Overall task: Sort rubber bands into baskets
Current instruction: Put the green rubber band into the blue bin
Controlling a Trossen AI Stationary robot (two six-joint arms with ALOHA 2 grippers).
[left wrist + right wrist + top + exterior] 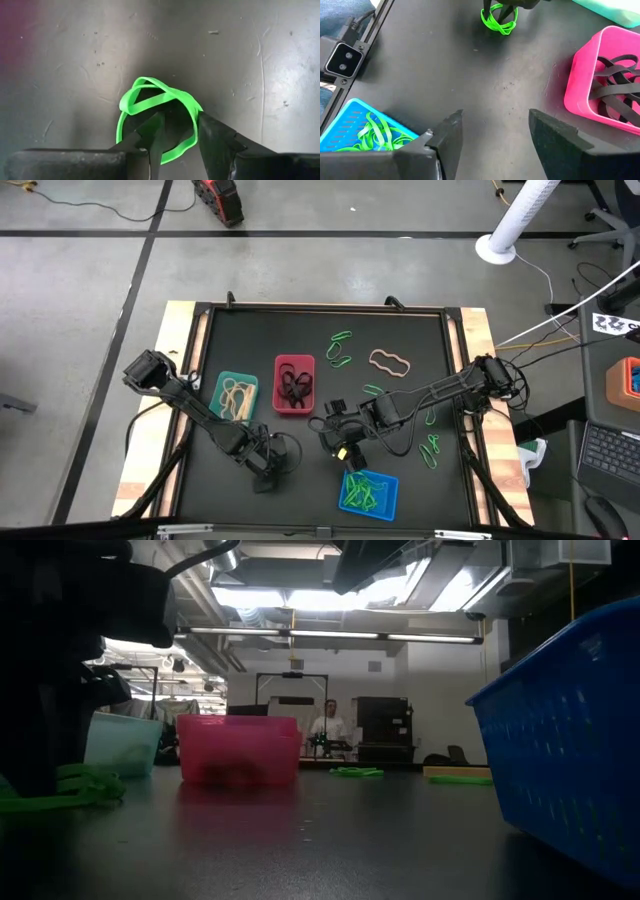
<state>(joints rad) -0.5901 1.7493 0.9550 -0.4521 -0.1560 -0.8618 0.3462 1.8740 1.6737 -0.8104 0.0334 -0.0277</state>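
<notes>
Rubber bands of bright green lie loose on the black mat: one twisted green band [157,107] sits on the mat with the left gripper's [180,132] fingers parted inside its loop, not pinching it. Green bands fill the blue basket [370,493], black ones the red basket [294,385], tan ones the teal basket [237,395]. Between red and blue baskets, the right gripper [492,130] hovers wide open, empty.

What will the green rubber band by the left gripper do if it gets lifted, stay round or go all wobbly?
Probably wobbly: the green rubber band already lies twisted and folded over itself. It looks thin, so likely very light. Being flat, it probably won't roll.
</notes>
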